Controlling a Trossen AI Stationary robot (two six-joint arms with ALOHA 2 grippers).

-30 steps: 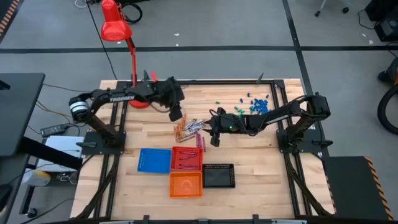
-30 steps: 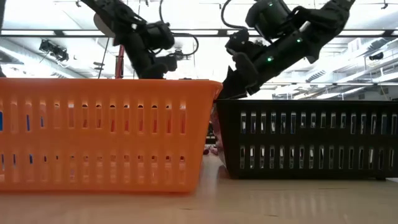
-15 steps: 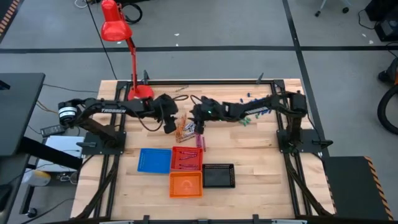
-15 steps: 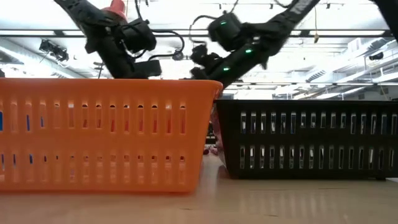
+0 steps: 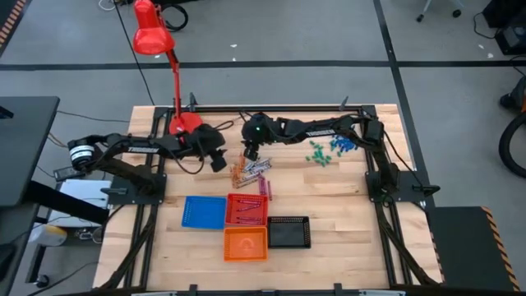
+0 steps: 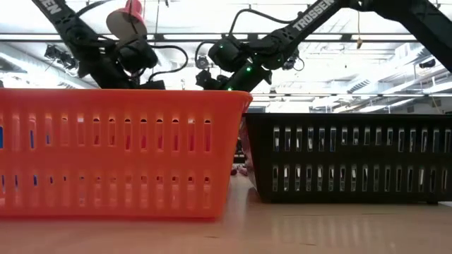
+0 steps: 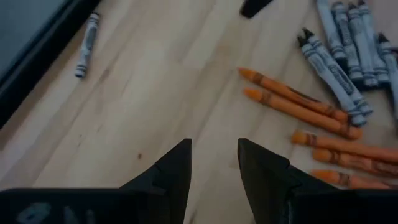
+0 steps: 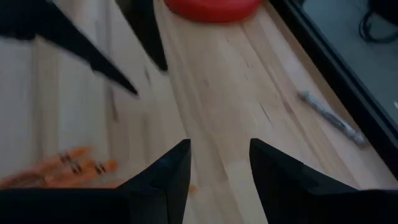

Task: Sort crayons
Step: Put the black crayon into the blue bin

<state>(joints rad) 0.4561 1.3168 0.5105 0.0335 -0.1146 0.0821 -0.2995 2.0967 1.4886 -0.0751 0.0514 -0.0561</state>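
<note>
I see both jaws released, empty, flanking the crayons (image 5: 251, 170); closing in together, the left gripper (image 5: 219, 161) and right gripper (image 5: 251, 153) could collide.

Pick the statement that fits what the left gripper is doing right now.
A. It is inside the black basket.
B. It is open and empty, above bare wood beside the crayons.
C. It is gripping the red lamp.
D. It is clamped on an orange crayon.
B: in the left wrist view the left gripper has its fingers apart with only bare table between them, and the orange crayons lie untouched off to one side.
</note>
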